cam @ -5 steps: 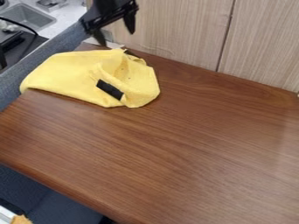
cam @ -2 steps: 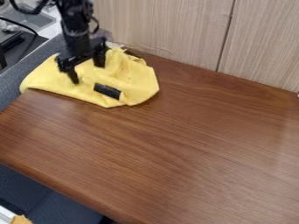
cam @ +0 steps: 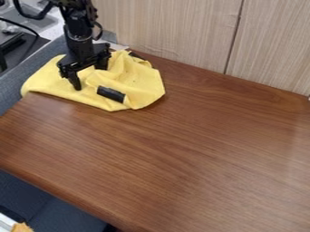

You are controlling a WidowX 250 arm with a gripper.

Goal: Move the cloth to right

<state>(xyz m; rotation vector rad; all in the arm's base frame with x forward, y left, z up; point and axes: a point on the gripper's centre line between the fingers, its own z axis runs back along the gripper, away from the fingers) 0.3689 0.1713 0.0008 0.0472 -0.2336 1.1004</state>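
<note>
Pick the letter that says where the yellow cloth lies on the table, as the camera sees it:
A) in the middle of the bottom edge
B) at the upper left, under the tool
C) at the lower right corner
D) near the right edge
B: the yellow cloth lies crumpled at the upper left of the brown table, with the tool down over it, its two fingers apart.

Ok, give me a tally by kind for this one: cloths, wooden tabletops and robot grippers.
Cloths: 1, the yellow cloth
Wooden tabletops: 1, the brown tabletop
Robot grippers: 1, the black gripper at the cloth
Total: 3
</note>
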